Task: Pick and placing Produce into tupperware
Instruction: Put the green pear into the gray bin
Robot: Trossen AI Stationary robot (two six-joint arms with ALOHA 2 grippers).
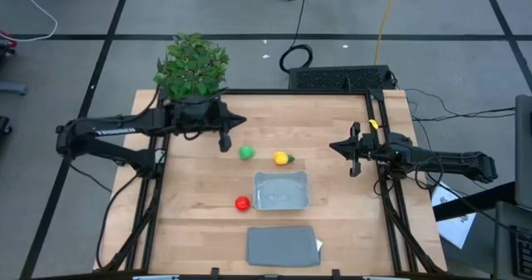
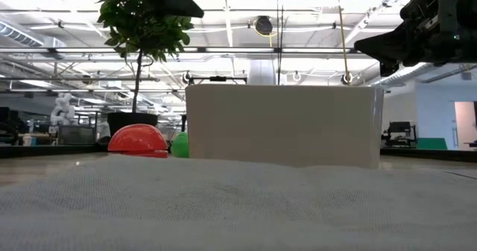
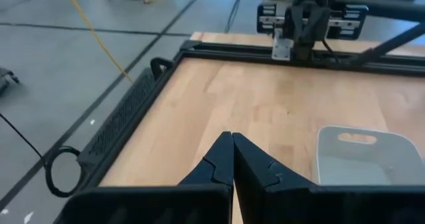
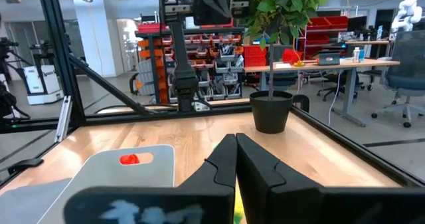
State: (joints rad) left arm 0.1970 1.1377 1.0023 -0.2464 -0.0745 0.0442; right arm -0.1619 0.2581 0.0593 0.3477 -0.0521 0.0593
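Observation:
The green ball [image 1: 246, 153] and the yellow fruit with a green tip [image 1: 283, 158] rest on the wooden table beyond the opaque grey-blue tupperware [image 1: 281, 190]. The red ball [image 1: 242, 203] lies just left of the tub; the low view shows the red ball [image 2: 138, 141] and green ball [image 2: 179, 144] beside the tub wall [image 2: 282, 124]. My left gripper [image 1: 224, 140] hovers shut, left of and beyond the green ball. My right gripper [image 1: 356, 151] waits shut at the right edge. In the right wrist view the red ball [image 4: 129, 159] shows through the tupperware's handle slot.
A leafy potted plant [image 1: 193, 68] stands at the table's far left corner, close behind my left arm. The flat grey cloth [image 1: 282, 245] lies at the near edge, in front of the tub. A black frame rail [image 1: 378, 130] borders the table.

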